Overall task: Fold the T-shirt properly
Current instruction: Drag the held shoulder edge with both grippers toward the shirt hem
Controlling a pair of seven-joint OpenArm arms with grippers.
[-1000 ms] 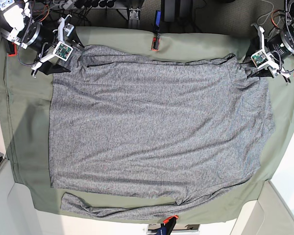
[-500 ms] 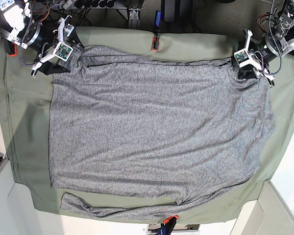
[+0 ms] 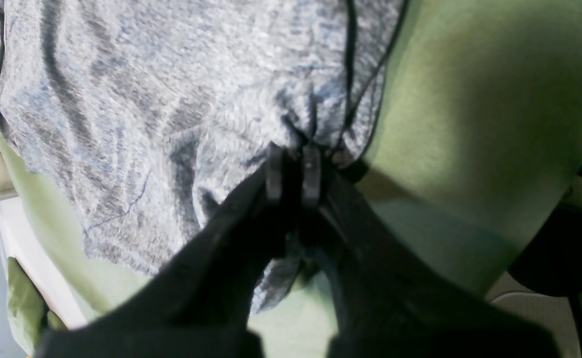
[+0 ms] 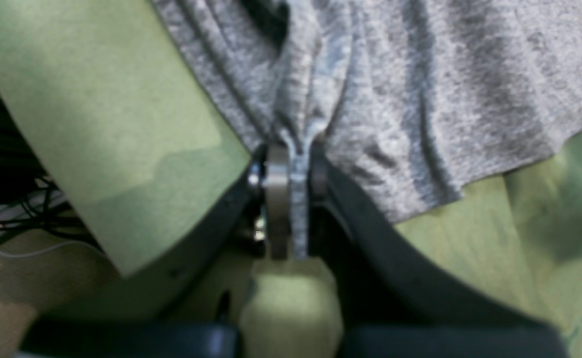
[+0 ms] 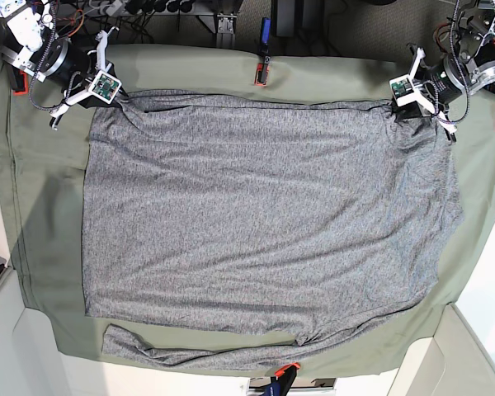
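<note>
T-shirt point(image 5: 264, 219) lies flat across green table cloth point(image 5: 41, 206), nearly table-wide, one long sleeve point(image 5: 198, 353) stretched along near edge. Left gripper point(image 3: 293, 171) has jaws pinched tight on bunched grey fabric at far corner on base view's right. Right gripper point(image 4: 293, 184) also clamped, a grey fold squeezed between its pads, at opposite far corner

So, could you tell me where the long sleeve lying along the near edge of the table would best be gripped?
Probably at the free cuff end of the sleeve, coming from the open cloth beside it. The sleeve lies flat and narrow, apart from the body of the T-shirt, so that tip can be pinched alone. Both grippers, left and right, are currently clamped on far corners.
</note>
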